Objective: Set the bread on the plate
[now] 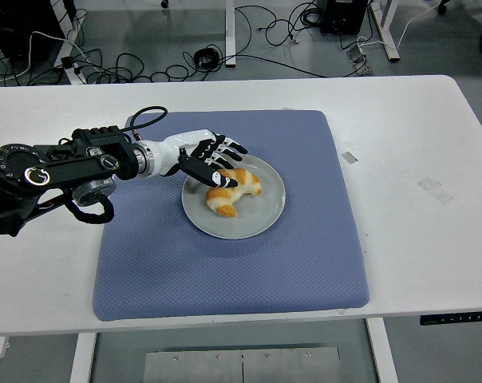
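A golden croissant (235, 190) lies on the grey round plate (261, 217) in the middle of the blue mat (225, 271). My left hand (215, 159) hovers at the plate's upper left rim, just left of the croissant, fingers spread and holding nothing. The black left arm (57, 171) comes in from the left edge. The right arm is out of view.
The white table (416, 159) carries two small pieces of tape (349, 156) to the right of the mat. Cables and desk legs lie on the floor beyond the far edge.
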`<act>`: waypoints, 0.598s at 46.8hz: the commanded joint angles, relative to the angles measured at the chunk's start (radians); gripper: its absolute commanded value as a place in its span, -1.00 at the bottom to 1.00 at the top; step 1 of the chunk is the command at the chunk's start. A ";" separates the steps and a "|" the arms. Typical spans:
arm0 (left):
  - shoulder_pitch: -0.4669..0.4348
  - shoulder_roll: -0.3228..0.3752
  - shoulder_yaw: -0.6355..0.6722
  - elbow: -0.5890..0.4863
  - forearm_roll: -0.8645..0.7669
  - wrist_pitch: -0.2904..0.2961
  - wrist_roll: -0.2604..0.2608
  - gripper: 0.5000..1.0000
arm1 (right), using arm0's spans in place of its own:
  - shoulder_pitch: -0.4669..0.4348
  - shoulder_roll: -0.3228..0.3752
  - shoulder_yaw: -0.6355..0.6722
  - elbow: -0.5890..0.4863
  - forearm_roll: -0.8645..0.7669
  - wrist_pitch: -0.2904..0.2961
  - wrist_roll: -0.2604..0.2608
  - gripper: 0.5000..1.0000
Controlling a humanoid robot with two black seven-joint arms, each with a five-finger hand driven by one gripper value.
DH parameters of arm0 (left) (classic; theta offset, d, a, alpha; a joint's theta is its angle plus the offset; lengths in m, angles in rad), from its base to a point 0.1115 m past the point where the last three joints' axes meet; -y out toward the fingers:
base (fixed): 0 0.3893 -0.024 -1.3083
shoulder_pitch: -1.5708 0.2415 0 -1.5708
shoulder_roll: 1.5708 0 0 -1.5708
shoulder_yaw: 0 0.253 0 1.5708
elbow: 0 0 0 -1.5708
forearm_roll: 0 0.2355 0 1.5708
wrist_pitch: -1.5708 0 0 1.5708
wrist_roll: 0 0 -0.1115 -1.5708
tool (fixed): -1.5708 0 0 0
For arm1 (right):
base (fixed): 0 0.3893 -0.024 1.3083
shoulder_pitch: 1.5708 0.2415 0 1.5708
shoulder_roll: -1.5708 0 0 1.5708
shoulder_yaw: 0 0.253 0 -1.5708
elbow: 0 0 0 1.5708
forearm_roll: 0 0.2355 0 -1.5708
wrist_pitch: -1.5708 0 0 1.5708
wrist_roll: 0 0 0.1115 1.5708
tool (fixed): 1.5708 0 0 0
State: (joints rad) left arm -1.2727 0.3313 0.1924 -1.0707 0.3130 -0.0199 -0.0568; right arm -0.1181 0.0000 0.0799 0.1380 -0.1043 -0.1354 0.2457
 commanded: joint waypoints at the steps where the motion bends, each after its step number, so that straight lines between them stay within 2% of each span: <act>1: -0.001 0.000 -0.001 0.000 0.000 0.000 0.000 0.29 | 0.000 0.000 0.000 0.000 0.000 0.000 0.001 1.00; 9: -0.002 0.002 -0.004 0.000 -0.002 0.000 0.000 0.40 | 0.000 0.000 0.000 0.000 0.000 0.000 0.001 1.00; 22: -0.011 0.009 -0.010 0.000 -0.015 -0.002 0.002 0.82 | 0.000 0.000 0.000 0.000 0.000 0.000 0.001 1.00; 28: -0.013 0.012 -0.043 -0.002 -0.017 -0.002 0.002 0.87 | 0.000 0.000 0.000 0.000 0.000 0.000 0.000 1.00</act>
State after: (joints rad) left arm -1.2859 0.3418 0.1673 -1.0714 0.2967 -0.0215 -0.0551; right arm -0.1184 0.0000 0.0798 0.1381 -0.1043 -0.1355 0.2464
